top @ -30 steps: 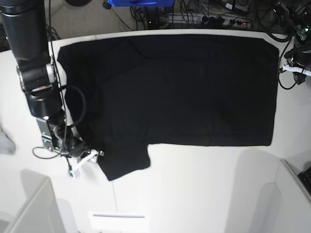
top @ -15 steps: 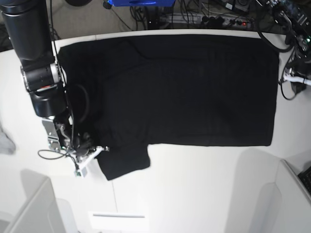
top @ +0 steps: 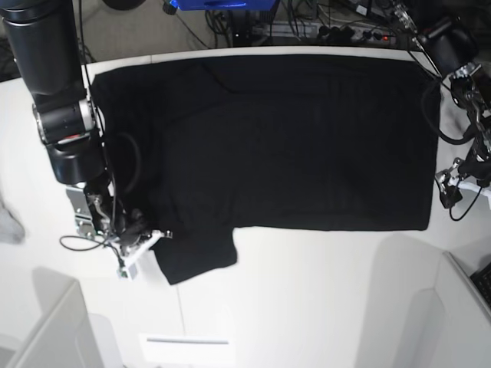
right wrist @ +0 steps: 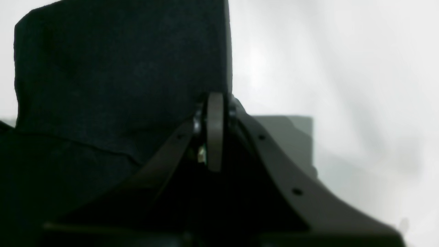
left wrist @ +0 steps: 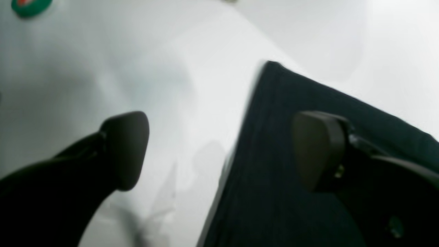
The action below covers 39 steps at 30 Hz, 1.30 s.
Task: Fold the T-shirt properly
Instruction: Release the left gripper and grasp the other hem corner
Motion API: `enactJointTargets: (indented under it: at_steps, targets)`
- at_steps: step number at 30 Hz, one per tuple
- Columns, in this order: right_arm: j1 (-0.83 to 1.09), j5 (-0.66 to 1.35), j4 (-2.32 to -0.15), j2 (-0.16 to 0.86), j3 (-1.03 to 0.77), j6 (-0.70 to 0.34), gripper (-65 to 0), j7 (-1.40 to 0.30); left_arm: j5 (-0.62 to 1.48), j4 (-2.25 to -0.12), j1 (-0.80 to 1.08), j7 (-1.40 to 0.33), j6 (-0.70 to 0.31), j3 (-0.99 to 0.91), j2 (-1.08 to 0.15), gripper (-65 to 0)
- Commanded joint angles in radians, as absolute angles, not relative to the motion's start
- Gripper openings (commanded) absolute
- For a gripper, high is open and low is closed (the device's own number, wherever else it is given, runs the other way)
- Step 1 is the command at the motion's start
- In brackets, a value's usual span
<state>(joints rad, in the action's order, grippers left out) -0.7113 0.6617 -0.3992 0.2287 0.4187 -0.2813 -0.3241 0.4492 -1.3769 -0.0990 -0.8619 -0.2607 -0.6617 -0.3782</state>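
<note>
Clenched on cloth, the right pincer [right wrist: 215,103] is seen with its jaws pressed together at the edge of the T-shirt [top: 291,142], on the sleeve that juts out toward the tabletop's near side. Ahead of this pincer, the sleeve is laid as a plain black panel; white tabletop [top: 307,307] is exposed beside it. Farther off, the garment's body is spread flat, plain side up, across the tabletop's far half. At the opposite end, the left pincer [left wrist: 219,151] is held released, jaws wide apart, nothing between them. Below it, the shirt's straight edge is straddled: one finger [left wrist: 317,151] is over black cloth, the other over bare tabletop. A green object [left wrist: 29,5] is partly visible beyond.
</note>
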Motion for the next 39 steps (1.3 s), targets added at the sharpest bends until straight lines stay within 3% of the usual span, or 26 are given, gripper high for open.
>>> enactJointTargets:
  at_steps: [1, 13, 20, 28, 34, 39]
  targets:
    - [-0.737, 0.656, -0.407, 0.237, 0.415, -0.282, -65.0, -0.334, 0.464, -1.360, -0.136, -0.842, -0.260, -0.645, -0.415, -1.2]
    - [-0.737, 0.656, -0.407, 0.237, 0.415, -0.282, -65.0, -0.334, 0.460, -1.009, -0.360, -0.763, -0.260, -0.479, -0.484, -1.3]
    - [-0.737, 0.656, -0.407, 0.239, 0.415, -0.282, -65.0, -0.334, 0.328, -0.786, -0.492, -0.639, -0.260, -0.340, -0.489, -1.3]
    - [-0.737, 0.656, -0.407, 0.239, 0.417, -0.282, -65.0, -0.334, 0.199, -0.552, -0.638, -0.556, -0.266, -0.337, -0.484, -1.0]
    - [-0.737, 0.656, -0.407, 0.239, 0.417, -0.282, -65.0, -0.334, 0.166, -0.516, -0.665, -0.532, -0.266, -0.326, -0.449, -1.2]
    - [-0.737, 0.656, -0.407, 0.240, 0.417, -0.282, -65.0, -0.334, 0.176, -0.513, -0.665, -0.529, -0.266, -0.205, -0.423, -1.2]
